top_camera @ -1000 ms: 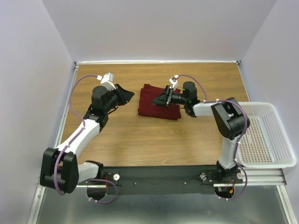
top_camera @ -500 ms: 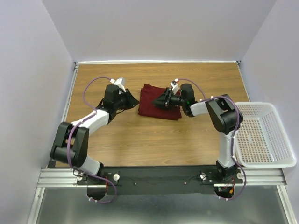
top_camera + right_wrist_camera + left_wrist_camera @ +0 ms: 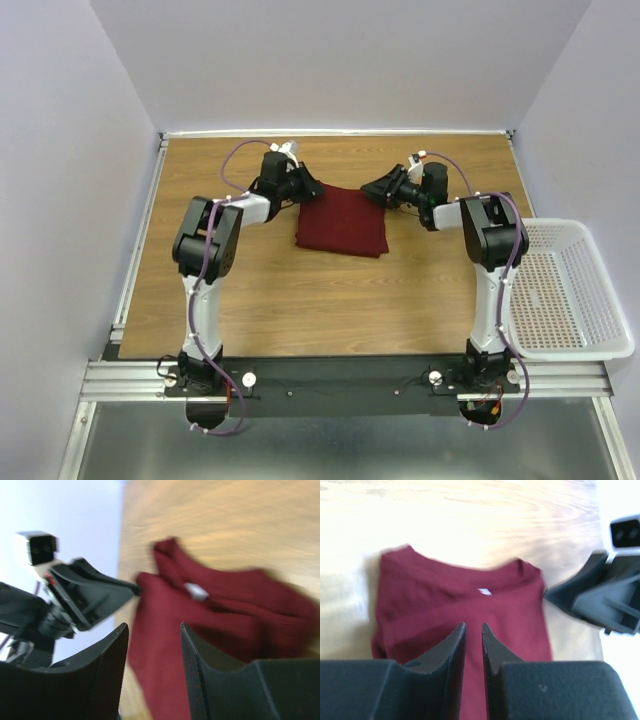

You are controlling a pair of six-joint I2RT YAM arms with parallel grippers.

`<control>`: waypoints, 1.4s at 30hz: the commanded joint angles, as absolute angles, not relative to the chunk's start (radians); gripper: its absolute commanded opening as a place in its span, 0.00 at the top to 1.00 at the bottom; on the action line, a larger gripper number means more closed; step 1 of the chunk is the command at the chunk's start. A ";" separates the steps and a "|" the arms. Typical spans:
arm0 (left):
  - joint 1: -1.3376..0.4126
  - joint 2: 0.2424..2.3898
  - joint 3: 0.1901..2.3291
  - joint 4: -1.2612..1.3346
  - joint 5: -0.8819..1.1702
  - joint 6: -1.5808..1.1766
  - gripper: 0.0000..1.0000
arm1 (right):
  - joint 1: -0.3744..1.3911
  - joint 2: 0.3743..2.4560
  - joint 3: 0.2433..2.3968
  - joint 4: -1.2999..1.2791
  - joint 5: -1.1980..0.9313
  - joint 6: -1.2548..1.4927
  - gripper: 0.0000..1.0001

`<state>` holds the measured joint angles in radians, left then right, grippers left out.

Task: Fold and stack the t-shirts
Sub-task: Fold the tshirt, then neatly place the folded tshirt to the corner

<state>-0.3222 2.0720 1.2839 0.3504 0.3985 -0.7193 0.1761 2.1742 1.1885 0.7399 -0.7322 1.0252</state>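
Observation:
One dark red t-shirt (image 3: 340,222) lies folded in a rough rectangle on the wooden table, collar and white label toward the back. My left gripper (image 3: 311,188) hovers at the shirt's far left corner. In the left wrist view (image 3: 473,625) its jaws are nearly together with only a thin gap, empty, above the shirt (image 3: 460,585). My right gripper (image 3: 373,188) hovers at the far right corner. In the right wrist view (image 3: 153,625) it is open and empty over the shirt (image 3: 225,605). The two grippers face each other across the shirt's back edge.
A white mesh basket (image 3: 555,290) stands at the table's right edge, beside the right arm's base. Walls close the table at the back and both sides. Bare wood lies in front of the shirt (image 3: 330,300).
The right gripper has come down and moved back and right. The left arm has swung right to the shirt's far left corner. The shirt now lies uncovered.

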 commanded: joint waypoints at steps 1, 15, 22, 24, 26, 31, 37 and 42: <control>-0.310 2.201 1.390 0.304 0.410 -0.722 0.75 | 0.147 2.269 1.193 0.726 -0.683 0.997 0.47; -0.235 2.123 1.345 0.328 0.436 -0.746 0.75 | 0.087 2.235 1.167 0.707 -0.681 0.946 0.47; -0.235 1.828 1.247 0.255 0.304 -0.645 0.64 | 0.087 2.070 1.123 0.565 -0.687 0.841 0.47; -0.232 1.734 1.218 0.207 0.228 -0.597 0.59 | 0.087 2.016 1.126 0.441 -0.675 0.786 0.46; -0.230 1.666 1.200 0.149 0.168 -0.562 0.53 | 0.090 1.978 1.134 0.262 -0.608 0.685 0.45; -0.225 1.418 1.151 0.063 -0.041 -0.456 0.42 | 0.094 1.843 1.104 0.040 -0.493 0.563 0.43; -0.224 1.176 1.077 0.002 -0.210 -0.339 0.28 | 0.127 1.816 1.115 -0.152 -0.417 0.511 0.43; -0.224 1.023 0.939 -0.006 -0.327 -0.316 0.10 | 0.190 1.867 1.163 -0.230 -0.328 0.495 0.43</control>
